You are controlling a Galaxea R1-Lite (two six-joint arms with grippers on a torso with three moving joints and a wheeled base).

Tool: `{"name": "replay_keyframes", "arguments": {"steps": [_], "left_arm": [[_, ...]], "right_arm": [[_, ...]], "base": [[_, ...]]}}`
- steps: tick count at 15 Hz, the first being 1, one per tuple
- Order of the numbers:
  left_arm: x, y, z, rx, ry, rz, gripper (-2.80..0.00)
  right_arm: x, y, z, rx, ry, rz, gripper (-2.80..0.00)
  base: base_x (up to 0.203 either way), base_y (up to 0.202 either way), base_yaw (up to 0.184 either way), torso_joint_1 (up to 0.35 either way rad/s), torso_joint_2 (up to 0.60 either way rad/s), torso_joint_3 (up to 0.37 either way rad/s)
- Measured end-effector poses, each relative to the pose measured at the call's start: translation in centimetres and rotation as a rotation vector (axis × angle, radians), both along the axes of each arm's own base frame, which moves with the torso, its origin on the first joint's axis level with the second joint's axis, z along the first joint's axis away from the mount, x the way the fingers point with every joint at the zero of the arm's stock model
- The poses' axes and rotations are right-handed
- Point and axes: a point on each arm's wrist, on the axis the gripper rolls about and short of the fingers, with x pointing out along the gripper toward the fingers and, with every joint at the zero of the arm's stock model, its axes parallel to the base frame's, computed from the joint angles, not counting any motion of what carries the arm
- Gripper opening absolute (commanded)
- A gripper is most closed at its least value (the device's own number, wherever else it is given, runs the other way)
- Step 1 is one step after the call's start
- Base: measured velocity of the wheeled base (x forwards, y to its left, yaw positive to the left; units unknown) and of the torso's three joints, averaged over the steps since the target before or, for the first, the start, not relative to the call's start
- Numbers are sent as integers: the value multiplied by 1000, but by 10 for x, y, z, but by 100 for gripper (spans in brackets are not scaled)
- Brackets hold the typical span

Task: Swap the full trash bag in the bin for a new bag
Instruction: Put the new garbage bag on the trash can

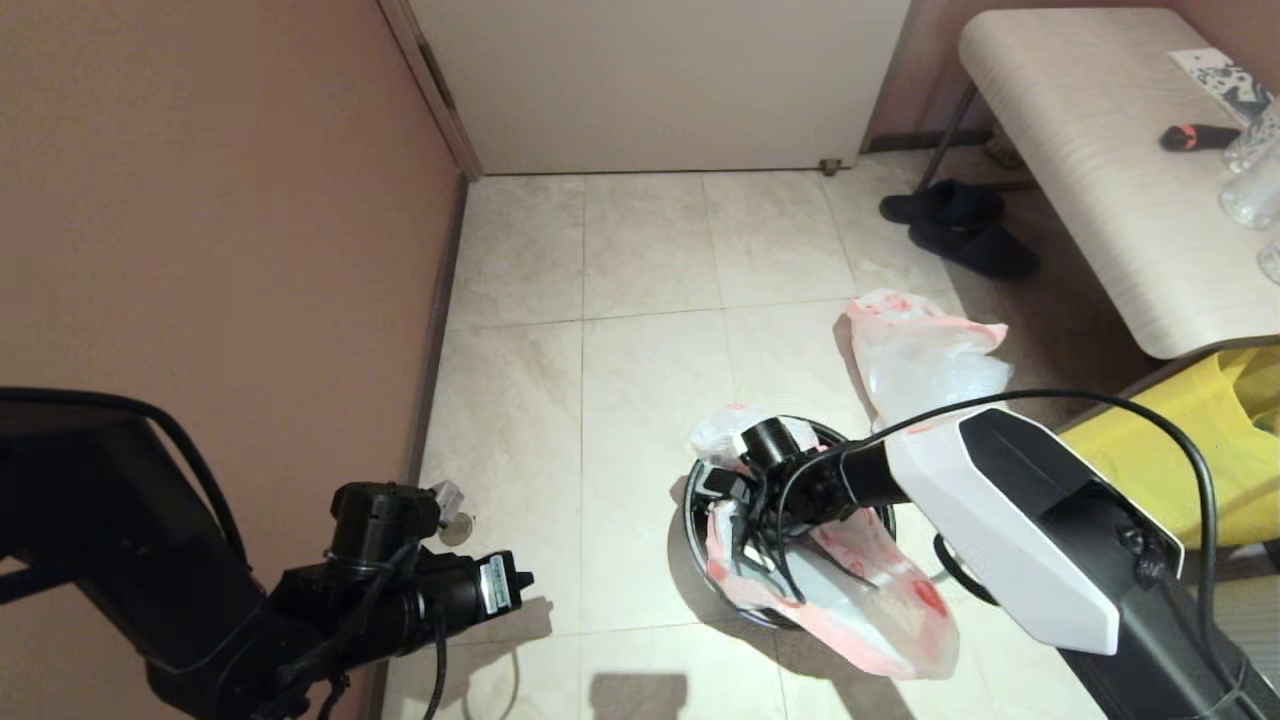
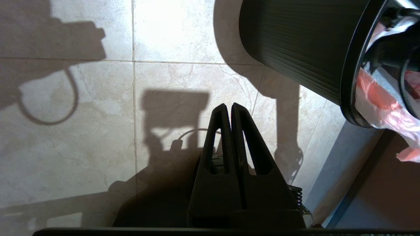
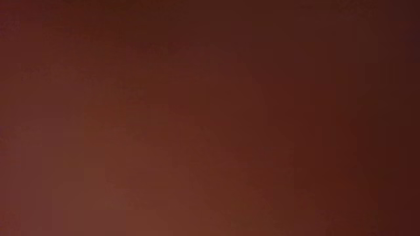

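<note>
Where the pale tiled floor (image 1: 640, 330) meets the pinkish-brown wall (image 1: 200, 200) on the left of the head view, a white door (image 1: 650, 80) closes the upper centre of the frame. At upper right stands a light wood-grain surface (image 1: 1080, 150), carrying a dark object with an orange end (image 1: 1198, 137) and clear glassware (image 1: 1250, 190) at its right edge. Dark slippers (image 1: 960, 230) lie on the floor beside its leg. A yellow bag (image 1: 1190, 450) sits at the right edge, below that surface.

The bin (image 1: 700, 540) stands on the floor at lower centre of the head view. The new bag (image 1: 880, 600) is draped in and over the bin mouth, its pink-red band hanging out past the near rim above the floor. A second translucent bag (image 1: 920, 360) lies on the floor just behind the bin.

The right pincer (image 1: 735, 530) reaches down into the bin mouth, among the folds of the new bag; whether its fingers are apart or together cannot be told, and the right wrist view shows only a uniform dark red field.

The left pincer (image 2: 228, 113) hangs at lower left of the head view, near the wall and well apart from the bin, with its fingers pressed together and holding nothing.
</note>
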Motion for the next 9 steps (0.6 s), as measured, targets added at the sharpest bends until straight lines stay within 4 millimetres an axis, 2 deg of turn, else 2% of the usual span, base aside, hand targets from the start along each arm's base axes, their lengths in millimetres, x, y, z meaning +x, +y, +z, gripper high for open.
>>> {"name": "replay_keyframes", "arguments": {"steps": [6,9], "left_arm": [[0,-2,0,0,0,-8,-280],[0,-2,0,1,0,-9,-280]], "right_arm": [[3,-5,-35,-41,67,-5,-280],[3,-8,-44,-51,90,-11,-280]], "base": [[0,0,0,0,0,0],[0,0,0,0,0,0]]}}
